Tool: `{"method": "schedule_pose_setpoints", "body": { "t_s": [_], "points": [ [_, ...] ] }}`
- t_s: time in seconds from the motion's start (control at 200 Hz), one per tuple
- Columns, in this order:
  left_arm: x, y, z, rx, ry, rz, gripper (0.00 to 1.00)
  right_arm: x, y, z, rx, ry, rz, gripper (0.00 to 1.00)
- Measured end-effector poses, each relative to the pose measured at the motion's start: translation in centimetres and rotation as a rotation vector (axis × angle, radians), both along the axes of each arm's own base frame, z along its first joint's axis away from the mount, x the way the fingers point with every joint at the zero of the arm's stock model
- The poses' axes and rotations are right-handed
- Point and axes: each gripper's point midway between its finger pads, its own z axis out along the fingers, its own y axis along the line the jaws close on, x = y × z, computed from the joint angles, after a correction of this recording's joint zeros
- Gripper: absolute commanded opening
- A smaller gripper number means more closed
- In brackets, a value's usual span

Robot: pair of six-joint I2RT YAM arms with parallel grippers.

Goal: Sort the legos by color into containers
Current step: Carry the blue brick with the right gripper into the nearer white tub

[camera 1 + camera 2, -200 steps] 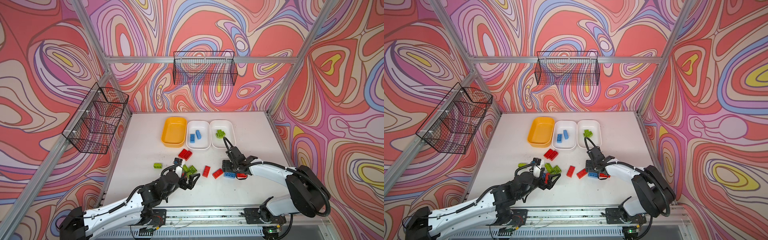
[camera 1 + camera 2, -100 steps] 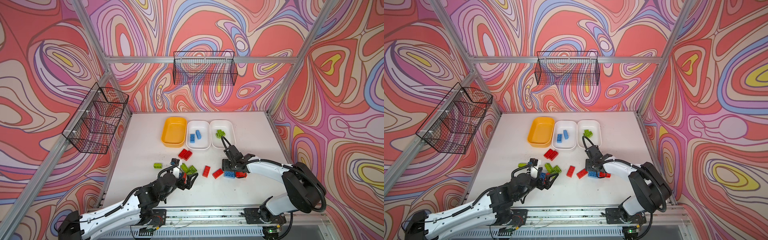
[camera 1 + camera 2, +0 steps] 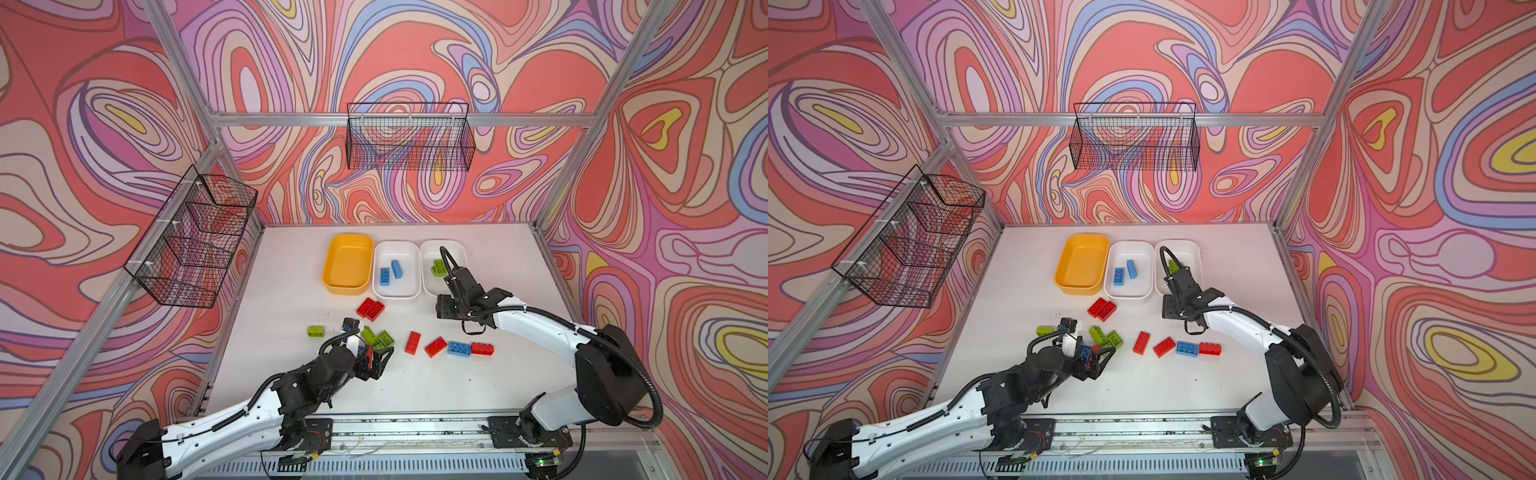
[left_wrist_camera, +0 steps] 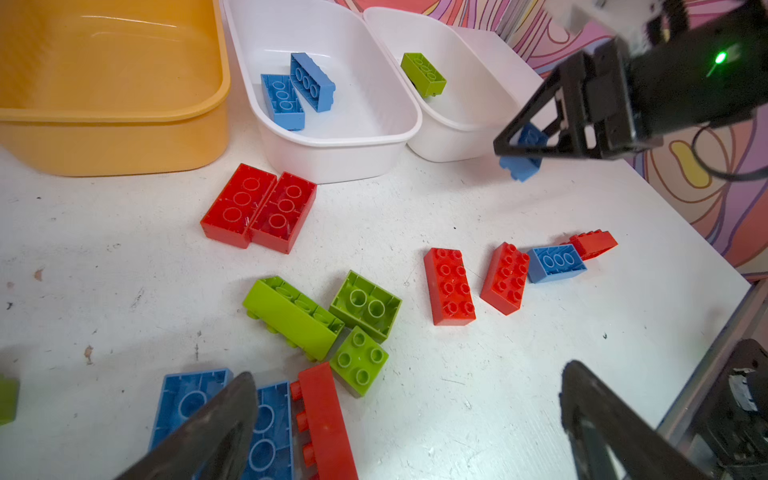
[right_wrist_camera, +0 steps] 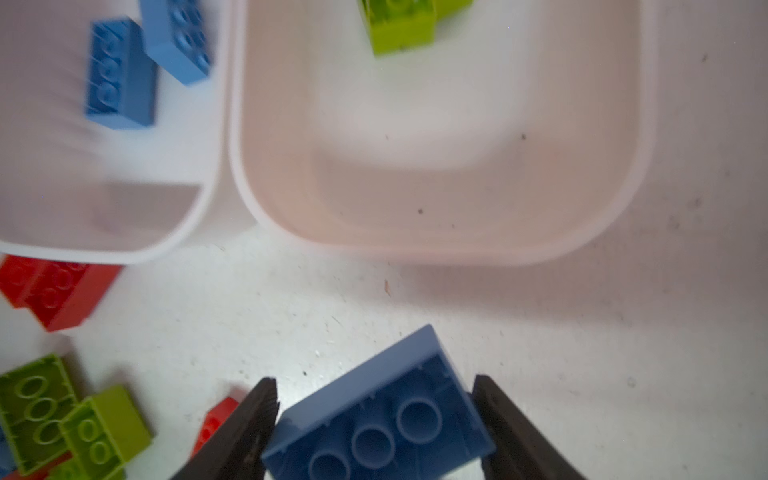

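My right gripper (image 5: 373,381) is shut on a blue lego (image 5: 382,424), hollow underside showing, held above the table just in front of the right white tub (image 3: 451,247), which holds green legos (image 3: 437,268). The middle white tub (image 3: 397,251) holds two blue legos (image 3: 390,272). Nothing lies in the yellow tub (image 3: 347,266). My left gripper (image 4: 409,374) stands open above blue legos (image 4: 270,432) and a red lego (image 4: 324,415). Loose on the table are a red pair (image 3: 370,309), green ones (image 3: 378,337), and a row of red and blue (image 3: 459,348).
One black wire basket (image 3: 409,137) hangs on the back wall and another (image 3: 191,241) on the left wall. A single green lego (image 3: 316,331) lies left of the left gripper. The aluminium rail (image 3: 415,424) runs along the table's front edge.
My right gripper closed on the blue lego beside the red-and-blue row, lifted it and carried it back toward the tubs. The left gripper has barely shifted.
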Motion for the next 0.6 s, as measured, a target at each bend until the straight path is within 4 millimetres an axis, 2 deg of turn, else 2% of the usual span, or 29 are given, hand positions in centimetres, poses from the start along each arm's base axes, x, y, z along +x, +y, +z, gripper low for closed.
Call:
{"method": "schedule_pose_setpoints", "body": {
  "t_s": [0.12, 0.255, 0.331, 0.451, 0.596],
  "points": [
    [0.2, 0.0, -0.3, 0.036, 0.002, 0.002, 1.00, 3.9, 2.6, 4.0, 0.051, -0.099, 0.031, 0.66],
    [0.8, -0.3, -0.1, 0.089, -0.005, 0.011, 1.00, 8.4, 5.9, 5.2, 0.070, -0.148, 0.074, 0.66],
    [1.3, -0.4, 0.3, 0.113, -0.015, 0.021, 1.00, 10.7, 7.7, 4.5, 0.072, -0.152, 0.101, 0.66],
    [2.1, -0.4, 1.2, 0.133, -0.038, 0.050, 1.00, 13.9, 10.2, 2.3, 0.066, -0.138, 0.142, 0.66],
    [3.0, 0.0, 1.6, 0.140, -0.044, 0.086, 1.00, 16.4, 12.3, -0.4, 0.059, -0.117, 0.179, 0.66]
  ]
}}
